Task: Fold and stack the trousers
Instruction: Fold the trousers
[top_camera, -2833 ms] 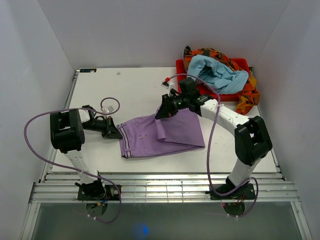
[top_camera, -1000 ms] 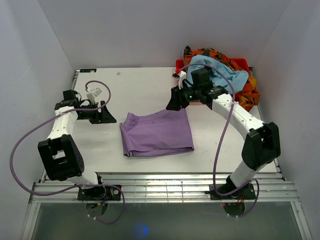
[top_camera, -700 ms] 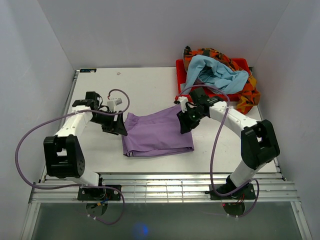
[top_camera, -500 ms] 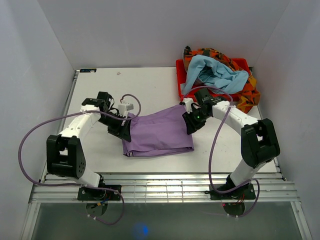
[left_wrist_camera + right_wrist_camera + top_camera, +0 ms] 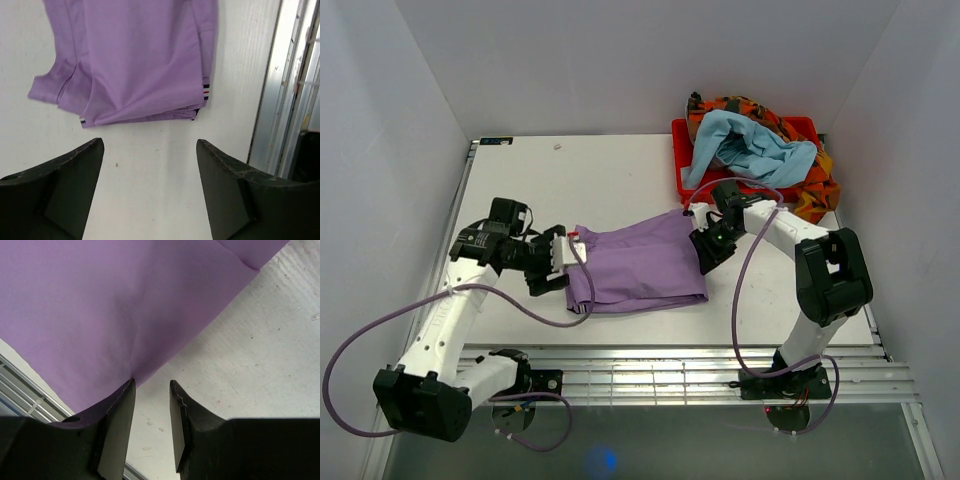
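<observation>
The lilac trousers (image 5: 638, 266) lie folded into a rectangle in the middle of the table, with a striped waistband corner (image 5: 205, 92) showing at the near left. My left gripper (image 5: 558, 268) is raised just off their left edge. It stands wide open (image 5: 150, 145) over bare table, with the cloth ahead of its fingertips. My right gripper (image 5: 704, 252) is at the trousers' right edge. Its jaws stand narrowly open (image 5: 151, 382) with bare table between them. One fingertip (image 5: 129, 387) touches the edge of the cloth (image 5: 100, 305).
A red bin (image 5: 677, 130) at the back right holds a blue garment (image 5: 755, 148) and an orange patterned one (image 5: 817, 195) that spills over its side. Metal rails (image 5: 650, 372) run along the table's near edge and show in the left wrist view (image 5: 290, 100).
My left gripper has risen and opened at the trousers' left edge. My right gripper has come down from beside the bin to their right edge and partly opened.
</observation>
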### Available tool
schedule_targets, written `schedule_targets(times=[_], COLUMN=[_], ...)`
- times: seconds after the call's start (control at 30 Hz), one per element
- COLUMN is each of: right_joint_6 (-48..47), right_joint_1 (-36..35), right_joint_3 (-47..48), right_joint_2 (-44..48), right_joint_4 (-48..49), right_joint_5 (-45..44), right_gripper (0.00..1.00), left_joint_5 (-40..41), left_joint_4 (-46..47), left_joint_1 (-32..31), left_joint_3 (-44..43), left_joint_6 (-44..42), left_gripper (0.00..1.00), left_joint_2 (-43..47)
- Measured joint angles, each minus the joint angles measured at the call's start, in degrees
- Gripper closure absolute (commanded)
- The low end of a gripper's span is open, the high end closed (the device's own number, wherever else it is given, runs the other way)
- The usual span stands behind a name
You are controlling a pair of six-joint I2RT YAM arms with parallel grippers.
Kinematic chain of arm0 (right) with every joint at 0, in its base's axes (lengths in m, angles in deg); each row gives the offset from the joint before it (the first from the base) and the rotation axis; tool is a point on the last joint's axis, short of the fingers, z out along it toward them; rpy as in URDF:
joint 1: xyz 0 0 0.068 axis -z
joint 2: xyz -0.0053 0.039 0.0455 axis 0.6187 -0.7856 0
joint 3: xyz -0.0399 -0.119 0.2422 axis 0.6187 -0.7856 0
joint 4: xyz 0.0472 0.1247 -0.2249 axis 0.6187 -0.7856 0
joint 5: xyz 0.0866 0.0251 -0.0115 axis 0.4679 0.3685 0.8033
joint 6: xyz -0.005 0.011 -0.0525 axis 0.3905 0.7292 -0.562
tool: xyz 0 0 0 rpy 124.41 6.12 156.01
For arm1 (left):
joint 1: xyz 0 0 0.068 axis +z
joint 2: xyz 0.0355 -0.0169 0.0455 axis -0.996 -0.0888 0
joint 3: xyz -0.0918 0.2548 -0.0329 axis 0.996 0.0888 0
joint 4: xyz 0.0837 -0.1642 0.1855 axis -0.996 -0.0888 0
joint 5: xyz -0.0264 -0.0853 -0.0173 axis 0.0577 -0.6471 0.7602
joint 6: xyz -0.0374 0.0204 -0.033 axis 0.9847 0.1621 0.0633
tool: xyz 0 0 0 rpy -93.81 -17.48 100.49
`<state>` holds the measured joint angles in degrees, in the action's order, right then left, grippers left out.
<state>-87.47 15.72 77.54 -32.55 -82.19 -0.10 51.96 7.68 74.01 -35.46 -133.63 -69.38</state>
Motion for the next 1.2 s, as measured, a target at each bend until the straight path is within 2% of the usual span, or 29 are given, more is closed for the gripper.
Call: schedule_targets(times=[0.1,0.2,0.37,0.5,0.53,0.63,0.73,0.8,0.83,0.87,0.97,1.2], right_joint_6=[-0.02,0.02,0.07,0.17,0.2,0.26,0.28,0.28,0.28,0.26,0.26,0.11], right_joint_1=[0.04,0.04,0.04,0.04,0.04,0.04,0.04,0.04,0.04,0.04,0.04,0.04], right_joint_3=[0.2,1.2,4.2,6.1,6.51,6.91,6.91,6.91,6.88,6.88,6.86,5.42], right_joint_2=[-0.48,-0.76,-0.76,-1.57,-2.16,-3.96,-5.79,-7.06,-7.54,-7.96,-8.74,-9.25], right_joint_4=[-0.76,-1.97,-3.21,-3.37,-3.37,-3.32,-3.28,-3.17,-3.04,-2.93,-2.49,-0.35], right_joint_5=[0.22,0.74,3.13,4.98,5.42,6.62,7.28,7.58,7.58,7.56,7.23,2.69], right_gripper=[0.6,0.59,0.59,0.59,0.59,0.59,0.59,0.59,0.59,0.6,0.61,0.64], left_joint_5=[-0.02,0.61,3.56,5.42,5.95,7.26,8.24,8.66,8.9,9.03,9.07,5.57], left_joint_4=[0.52,2.25,8.55,11.96,12.9,14.51,14.78,14.91,14.86,14.84,14.32,10.08], left_joint_1=[-3.48,-7.17,-14.21,-18.08,-18.69,-19.74,-20.11,-20.24,-20.31,-20.37,-20.37,-20.37], left_joint_3=[4.13,8.46,13.55,15.19,15.72,17.18,17.42,17.53,17.62,17.68,17.64,13.6], left_joint_6=[-9.84,-15.58,-19.96,-21.79,-22.23,-23.41,-24.17,-24.76,-25.03,-25.22,-24.65,-20.98], left_gripper=[0.14,0.14,0.18,0.26,0.33,0.47,0.52,0.61,0.66,0.78,0.97,1.0], left_joint_2=[1.99,2.12,2.29,1.57,1.16,-0.59,-2.64,-3.13,-3.15,-3.15,-3.15,-0.81])
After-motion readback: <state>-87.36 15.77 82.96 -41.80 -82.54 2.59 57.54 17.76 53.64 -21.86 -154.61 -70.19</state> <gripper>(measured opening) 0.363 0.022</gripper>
